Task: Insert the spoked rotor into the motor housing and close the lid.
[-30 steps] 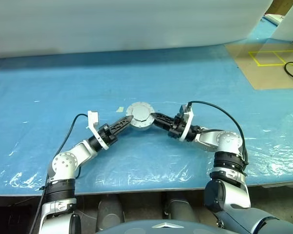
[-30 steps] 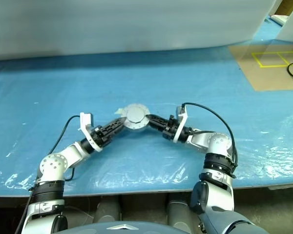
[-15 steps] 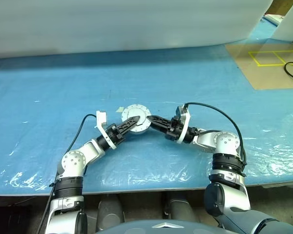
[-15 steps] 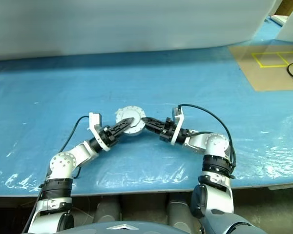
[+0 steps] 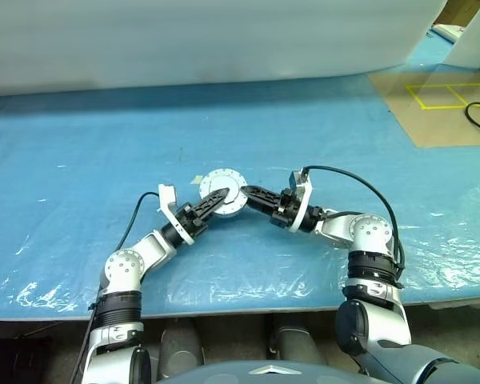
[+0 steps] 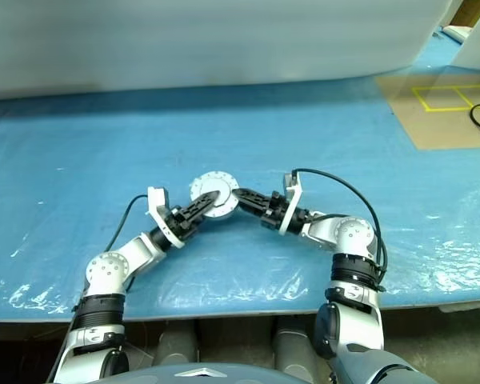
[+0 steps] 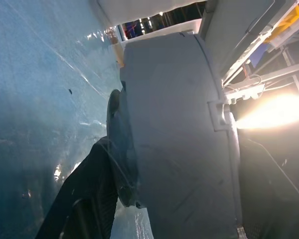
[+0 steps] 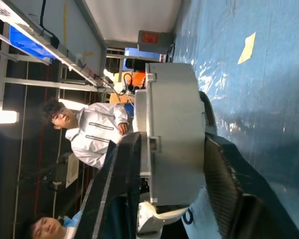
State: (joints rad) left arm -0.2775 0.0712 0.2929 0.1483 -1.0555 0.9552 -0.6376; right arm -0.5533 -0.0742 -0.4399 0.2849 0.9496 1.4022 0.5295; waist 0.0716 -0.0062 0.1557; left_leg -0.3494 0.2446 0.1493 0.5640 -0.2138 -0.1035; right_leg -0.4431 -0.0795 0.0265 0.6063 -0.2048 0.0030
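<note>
Left hand (image 5: 217,197) is shifted in onto lidded motor housing (image 5: 224,192), fingers astride; right hand (image 5: 249,192) clamped too. Handover step; right hand letting go needed next.

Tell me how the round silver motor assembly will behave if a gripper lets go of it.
The motor housing, closed by its lid, looks like rigid metal, so probably stiff and heavy for its size. Round-walled, it may roll if tipped on edge. Its smooth sides look slippery for the right gripper.

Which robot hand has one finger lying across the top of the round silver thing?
The left hand; its finger crosses the motor housing, while the right hand grips its side.
</note>
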